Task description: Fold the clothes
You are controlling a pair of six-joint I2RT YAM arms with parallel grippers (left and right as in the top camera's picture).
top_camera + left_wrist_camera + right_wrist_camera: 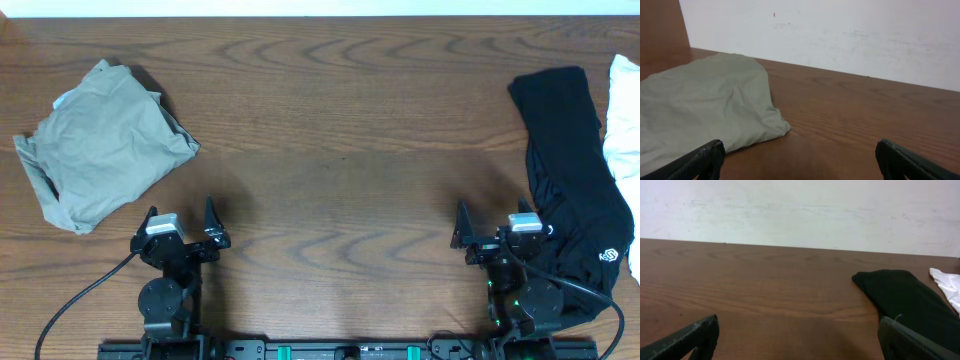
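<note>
A khaki-grey garment [100, 140] lies crumpled at the far left of the table; it also shows in the left wrist view [700, 110]. A long black trouser-like garment [570, 170] with a small white logo [606, 256] lies along the right side; its end shows in the right wrist view [905, 300]. My left gripper [180, 222] is open and empty near the front edge, just in front of the khaki garment. My right gripper [494, 227] is open and empty, just left of the black garment. Both sets of jaws show wide apart in the wrist views [800, 160] [800, 340].
A white cloth [625, 130] lies at the far right edge beside the black garment, also seen in the right wrist view [947, 282]. The wooden table [340, 150] spreads between the two garments. A pale wall stands behind the table. Cables run from each gripper's wrist.
</note>
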